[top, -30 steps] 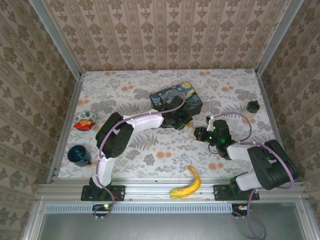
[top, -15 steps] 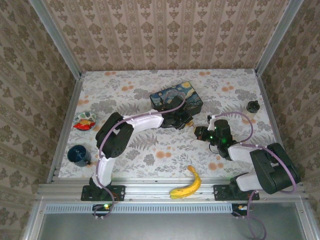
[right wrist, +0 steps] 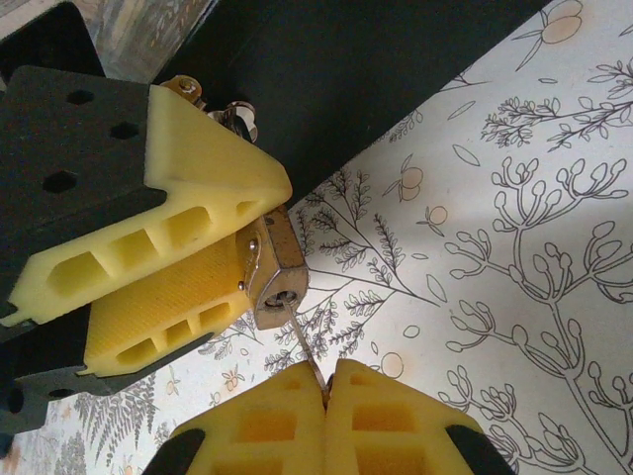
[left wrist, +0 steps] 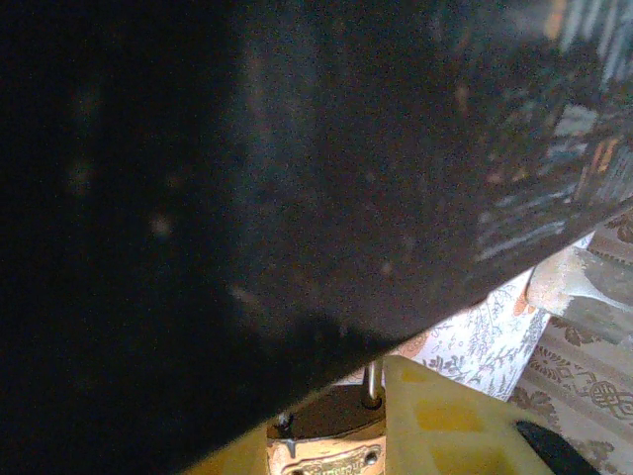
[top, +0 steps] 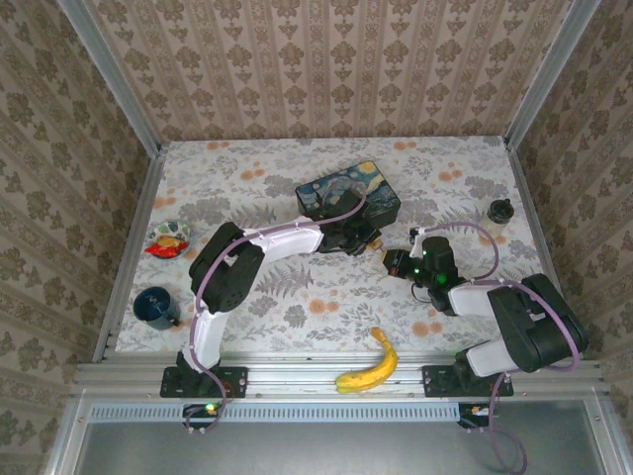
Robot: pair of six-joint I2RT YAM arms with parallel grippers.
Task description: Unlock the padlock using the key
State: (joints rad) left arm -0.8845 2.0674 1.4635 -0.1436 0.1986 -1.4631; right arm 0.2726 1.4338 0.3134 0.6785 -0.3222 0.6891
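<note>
Looking down from overhead, the left claw (top: 368,244) and right claw (top: 393,262) nearly meet just in front of a painted tin (top: 348,193), but what lies between them is too small to read there. The wrist cameras bring it close. The left one catches the left claw grasping the brass padlock (left wrist: 324,445) between its yellow fingers (left wrist: 450,421). The thin shackle points ahead of the claw toward the tin's dark side, which looms right in front. The right one gives the other end. There the right claw is clenched tight on the key (right wrist: 305,346), whose thin blade runs straight ahead from the fingertips to the keyhole end of the padlock.

The left arm (top: 267,242) lies low across the table (top: 297,297), stretched out to the right. The right arm (top: 475,297) is folded low too, its claw pointing left at the other.

Well to the left of the left claw lie a snack packet (top: 168,240) and a blue cup (top: 155,307). A banana (top: 371,363) lies back behind both claws at the table's near edge. A small dark jar (top: 500,211) stands well off to the right of the right claw. The tin crowds the padlock from the far side.
</note>
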